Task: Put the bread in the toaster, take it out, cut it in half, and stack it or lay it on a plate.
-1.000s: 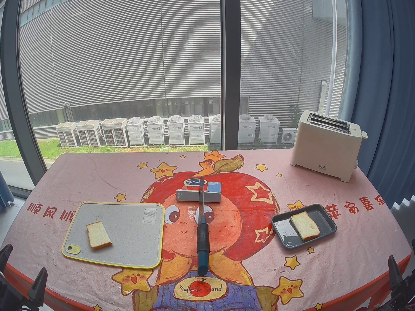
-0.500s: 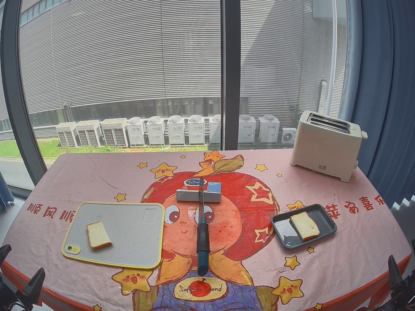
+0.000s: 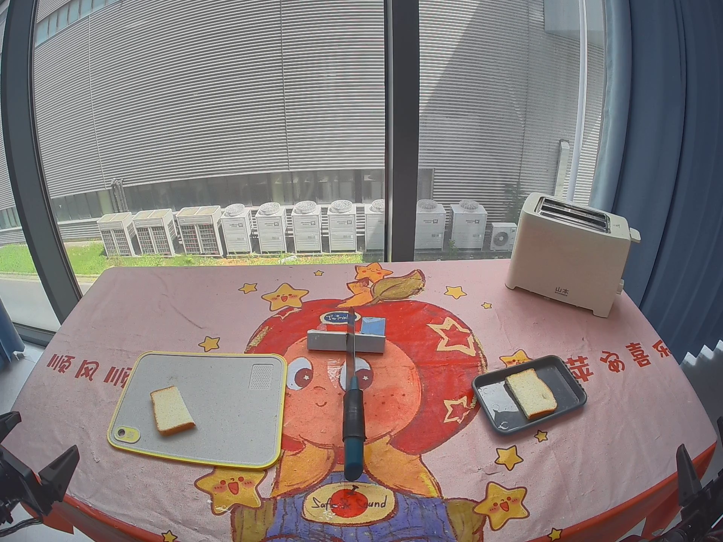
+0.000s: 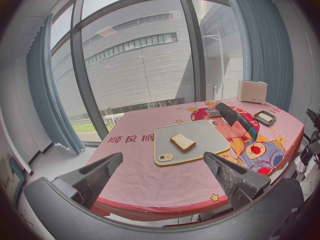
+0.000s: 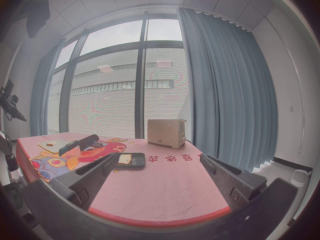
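Note:
One half slice of bread lies on the grey cutting board at the table's left. The other half rests on the dark plate at the right. A blue-handled knife lies in the middle, its blade on a small holder. The cream toaster stands at the back right, slots empty. My left gripper is open off the front left corner. My right gripper is open off the front right corner.
The table wears a pink cartoon cloth and stands against a large window. Blue curtains hang at the right, close behind the toaster. Bare cloth lies between the board, knife and plate.
My left gripper has moved slightly up and in toward the table's front left corner. Bread, knife, plate and right gripper have not moved.

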`<state>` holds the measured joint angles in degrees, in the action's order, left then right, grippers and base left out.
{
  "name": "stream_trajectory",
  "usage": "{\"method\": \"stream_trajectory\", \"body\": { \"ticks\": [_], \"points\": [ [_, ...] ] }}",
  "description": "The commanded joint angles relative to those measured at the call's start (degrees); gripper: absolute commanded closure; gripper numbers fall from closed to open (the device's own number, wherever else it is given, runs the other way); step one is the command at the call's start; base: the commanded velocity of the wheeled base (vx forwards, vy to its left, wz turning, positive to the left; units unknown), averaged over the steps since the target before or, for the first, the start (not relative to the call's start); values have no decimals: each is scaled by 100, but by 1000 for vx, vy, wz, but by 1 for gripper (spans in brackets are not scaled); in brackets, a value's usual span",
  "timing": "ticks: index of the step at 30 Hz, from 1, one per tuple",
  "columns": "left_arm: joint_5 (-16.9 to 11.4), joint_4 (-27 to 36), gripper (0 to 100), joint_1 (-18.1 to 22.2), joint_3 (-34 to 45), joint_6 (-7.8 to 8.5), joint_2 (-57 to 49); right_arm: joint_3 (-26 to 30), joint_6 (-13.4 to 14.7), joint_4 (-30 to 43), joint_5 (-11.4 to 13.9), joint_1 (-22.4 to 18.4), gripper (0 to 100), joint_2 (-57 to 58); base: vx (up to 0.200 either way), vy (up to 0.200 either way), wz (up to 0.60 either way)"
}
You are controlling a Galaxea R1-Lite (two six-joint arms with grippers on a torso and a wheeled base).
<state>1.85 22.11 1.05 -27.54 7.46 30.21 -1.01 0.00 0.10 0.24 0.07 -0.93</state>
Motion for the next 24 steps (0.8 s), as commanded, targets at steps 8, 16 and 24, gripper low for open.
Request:
{"method": "stream_trajectory", "body": {
  "ticks": [8, 16, 24],
  "points": [
    [-36, 276, 0, 1, -665, -78, 1092, 92, 0, -1, 2, 1, 0, 93, 0, 0, 0],
    [-80, 882, 0, 1, -1351, -526, 1857, 92, 0, 8, 2, 1, 0, 93, 0, 0, 0],
    [-159, 522, 0, 9, -1843, -808, 2841, 92, 0, -1, 2, 1, 0, 93, 0, 0, 0]
  ]
}}
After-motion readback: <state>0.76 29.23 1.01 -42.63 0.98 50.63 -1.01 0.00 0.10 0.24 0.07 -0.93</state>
